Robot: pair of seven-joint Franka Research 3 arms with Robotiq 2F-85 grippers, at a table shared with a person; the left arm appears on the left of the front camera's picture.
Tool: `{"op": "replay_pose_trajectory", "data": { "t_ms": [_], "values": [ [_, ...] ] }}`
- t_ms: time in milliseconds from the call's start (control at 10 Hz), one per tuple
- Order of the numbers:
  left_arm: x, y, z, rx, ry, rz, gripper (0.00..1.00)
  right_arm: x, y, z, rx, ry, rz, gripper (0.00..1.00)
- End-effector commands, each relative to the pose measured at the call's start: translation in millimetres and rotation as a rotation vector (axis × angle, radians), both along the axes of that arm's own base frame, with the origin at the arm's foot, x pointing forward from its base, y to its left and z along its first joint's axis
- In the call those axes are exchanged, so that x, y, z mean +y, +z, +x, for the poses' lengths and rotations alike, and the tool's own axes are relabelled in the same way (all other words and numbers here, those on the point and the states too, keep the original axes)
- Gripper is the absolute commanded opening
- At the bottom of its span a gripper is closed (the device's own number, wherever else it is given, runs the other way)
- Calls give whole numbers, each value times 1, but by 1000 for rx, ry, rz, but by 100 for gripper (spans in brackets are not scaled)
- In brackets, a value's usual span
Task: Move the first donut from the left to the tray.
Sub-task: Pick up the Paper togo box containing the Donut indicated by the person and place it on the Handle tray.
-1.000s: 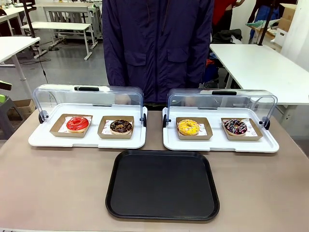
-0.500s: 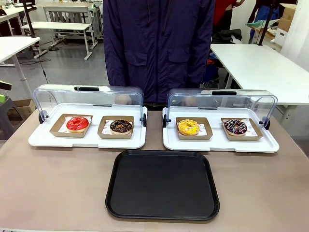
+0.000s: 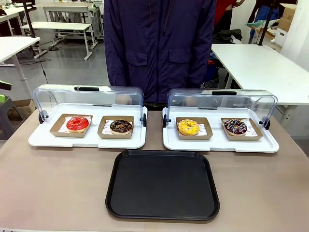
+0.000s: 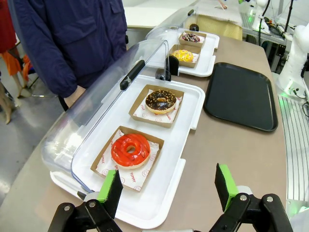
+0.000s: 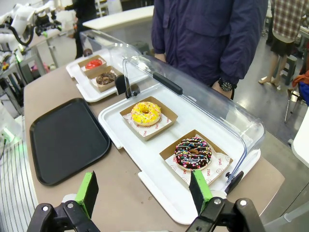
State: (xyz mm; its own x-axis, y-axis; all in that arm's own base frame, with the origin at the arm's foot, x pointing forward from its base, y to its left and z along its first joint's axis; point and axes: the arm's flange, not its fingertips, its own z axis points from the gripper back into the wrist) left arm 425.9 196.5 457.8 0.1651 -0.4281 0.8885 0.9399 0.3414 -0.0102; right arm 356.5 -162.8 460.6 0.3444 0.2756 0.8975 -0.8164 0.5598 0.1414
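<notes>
Red donut [image 3: 77,123] in cardboard dish [image 3: 57,127], apart from black tray [image 3: 162,186]; L gripper [image 4: 169,186] fingers spread, R gripper [image 5: 144,189] too.

A lab or workshop hall is indicated: plain white rectangular work tables [image 3: 263,65] are spaced over a bare grey floor [image 3: 67,67], tan cardboard boxes [image 3: 291,8] are kept at the back, and a brown-topped table [image 3: 58,193] is set in front.
</notes>
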Motion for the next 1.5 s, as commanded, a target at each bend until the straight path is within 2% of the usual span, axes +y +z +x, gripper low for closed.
{"op": "replay_pose_trajectory", "data": {
  "t_ms": [0, 1400],
  "values": [
    [-1, 1, -3, -7, -5, -11, 100, -1, 1, 5, -39, 8, 11, 100],
    [-1, 1, -3, -7, -5, -11, 100, -1, 1, 5, -39, 8, 11, 100]
  ]
}}
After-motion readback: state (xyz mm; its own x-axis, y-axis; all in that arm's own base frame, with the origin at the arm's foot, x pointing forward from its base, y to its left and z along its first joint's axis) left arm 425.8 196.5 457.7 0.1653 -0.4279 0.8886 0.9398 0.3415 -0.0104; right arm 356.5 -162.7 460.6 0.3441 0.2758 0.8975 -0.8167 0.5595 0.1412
